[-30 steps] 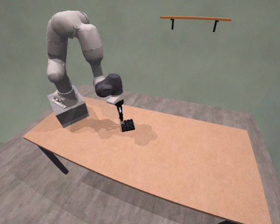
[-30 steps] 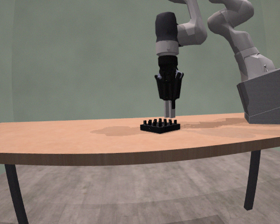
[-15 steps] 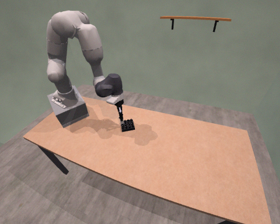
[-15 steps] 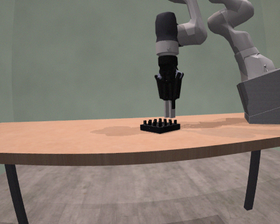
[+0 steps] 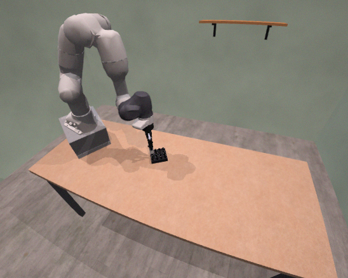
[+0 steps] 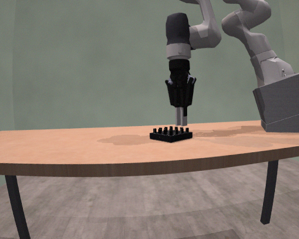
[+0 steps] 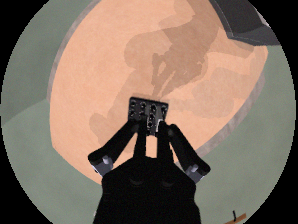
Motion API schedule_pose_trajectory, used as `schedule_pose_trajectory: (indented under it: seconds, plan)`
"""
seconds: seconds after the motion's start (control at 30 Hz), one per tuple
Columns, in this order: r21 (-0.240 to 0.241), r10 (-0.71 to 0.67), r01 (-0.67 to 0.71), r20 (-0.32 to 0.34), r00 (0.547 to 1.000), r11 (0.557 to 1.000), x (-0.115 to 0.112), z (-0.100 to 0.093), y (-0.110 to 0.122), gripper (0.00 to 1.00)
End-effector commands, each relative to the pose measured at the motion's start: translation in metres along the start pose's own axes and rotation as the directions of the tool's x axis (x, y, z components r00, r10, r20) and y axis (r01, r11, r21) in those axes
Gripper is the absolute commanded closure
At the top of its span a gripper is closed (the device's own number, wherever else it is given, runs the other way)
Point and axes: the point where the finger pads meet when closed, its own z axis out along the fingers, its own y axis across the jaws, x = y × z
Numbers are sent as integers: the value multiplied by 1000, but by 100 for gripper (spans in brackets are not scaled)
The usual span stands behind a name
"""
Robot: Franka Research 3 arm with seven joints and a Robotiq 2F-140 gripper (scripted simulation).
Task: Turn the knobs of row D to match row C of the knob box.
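Note:
The black knob box [image 5: 159,155] stands on the table, with its rows of small black knobs upright. It also shows in the exterior view [image 6: 171,134] and in the wrist view [image 7: 148,111]. My gripper [image 6: 181,123] points straight down over the side of the box that faces the robot base. Its fingers stand close together, with the tips at about the height of the knob tops. In the wrist view my gripper [image 7: 152,110] covers the near rows of the box. The knob lines, the marks and the printed names are too small to read. I cannot tell whether the fingertips touch a knob.
The robot base [image 5: 84,133] stands at the table's back left corner, close to the box. A wooden shelf [image 5: 242,23] hangs on the far wall.

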Motion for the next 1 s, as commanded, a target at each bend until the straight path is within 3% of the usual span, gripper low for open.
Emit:
schedule_pose_trajectory:
  seconds: [0.0, 0.97]
  plan:
    - [-1, -1, 1, 0, 1000, 1000, 1, 1, 1, 88]
    - [-1, -1, 1, 0, 1000, 1000, 1, 14, 1, 88]
